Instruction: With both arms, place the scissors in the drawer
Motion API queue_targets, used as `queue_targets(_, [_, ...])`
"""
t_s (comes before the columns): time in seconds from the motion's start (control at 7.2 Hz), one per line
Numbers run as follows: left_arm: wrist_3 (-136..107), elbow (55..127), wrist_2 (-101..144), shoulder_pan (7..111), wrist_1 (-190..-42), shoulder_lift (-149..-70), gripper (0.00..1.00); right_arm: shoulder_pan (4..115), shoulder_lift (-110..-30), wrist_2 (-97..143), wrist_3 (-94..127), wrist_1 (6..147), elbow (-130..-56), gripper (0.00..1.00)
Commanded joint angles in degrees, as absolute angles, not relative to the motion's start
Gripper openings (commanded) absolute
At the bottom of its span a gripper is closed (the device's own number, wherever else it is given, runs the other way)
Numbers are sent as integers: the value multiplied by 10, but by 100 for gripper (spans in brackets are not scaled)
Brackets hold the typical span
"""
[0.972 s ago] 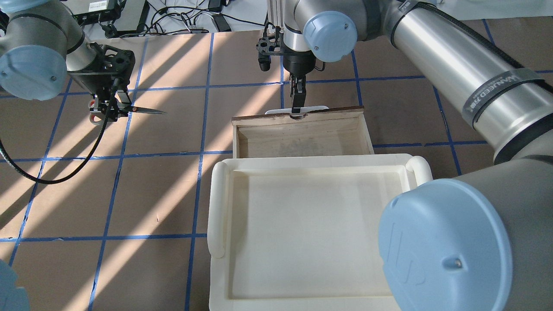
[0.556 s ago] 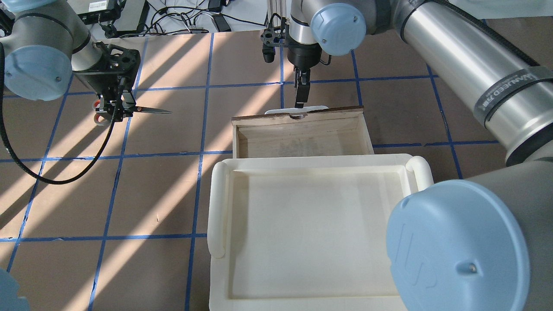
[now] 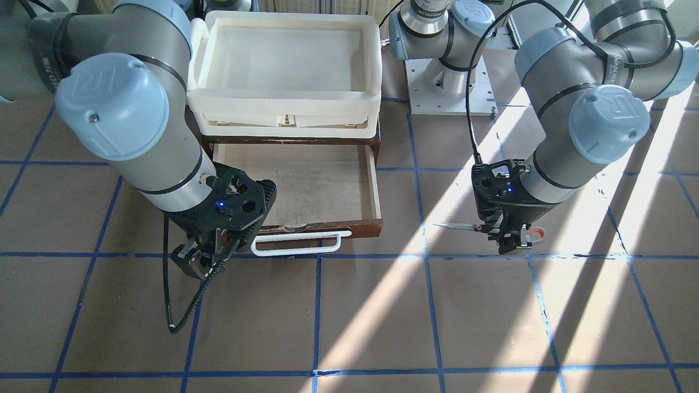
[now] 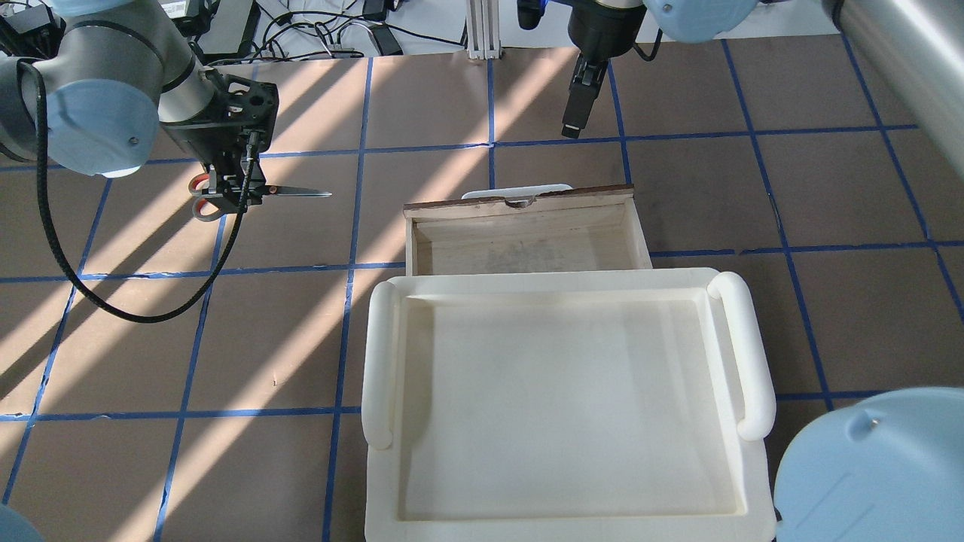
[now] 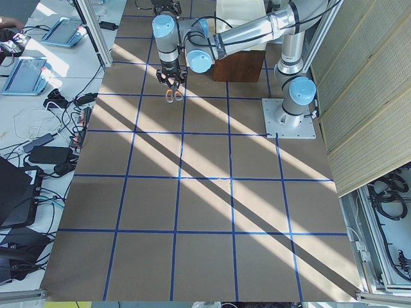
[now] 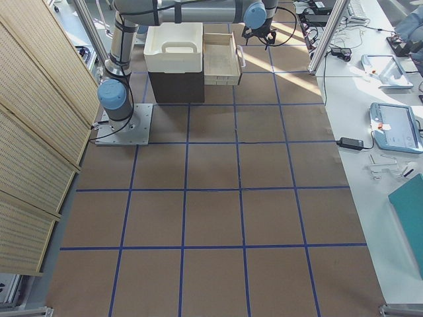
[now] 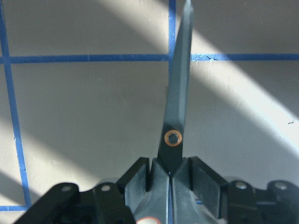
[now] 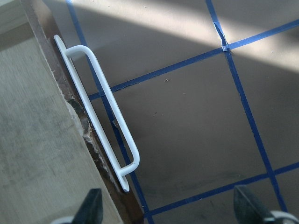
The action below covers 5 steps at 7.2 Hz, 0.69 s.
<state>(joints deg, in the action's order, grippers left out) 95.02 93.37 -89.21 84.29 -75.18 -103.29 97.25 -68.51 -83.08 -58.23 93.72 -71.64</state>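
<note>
Steel, stiff and light, the scissors (image 4: 290, 193) are pinched behind the pivot by the left gripper (image 4: 242, 190), well apart from the drawer (image 4: 587, 197); the right gripper (image 4: 576, 120) is spread wide, empty

- Hard sunlight falls in slanting bands across the table (image 4: 286, 339), with dark stripes of shadow between them.
- The overhead and front views are bright and sharp; the pale tray (image 4: 380, 354) is close to washed out.
- In the left wrist view, the scissors (image 7: 176, 107) show as a dark shape against a glaring sun patch.
- In the right wrist view, the right gripper (image 8: 169, 207) shows only as two blurred tips at the bottom edge, while the white handle (image 8: 110, 103) is crisp.
- Of the two side views only the right is fairly evenly lit, but the far things in them are too small for fine detail.
</note>
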Motion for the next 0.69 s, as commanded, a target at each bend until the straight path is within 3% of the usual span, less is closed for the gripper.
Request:
queue_targets(0.0, [853, 933, -886, 935, -752, -1025, 0, 956, -774, -831, -417, 940, -797, 100])
queue_targets(0.56, [699, 934, -877, 1051, -749, -1027, 0, 946, -890, -858, -112, 873, -876, 100])
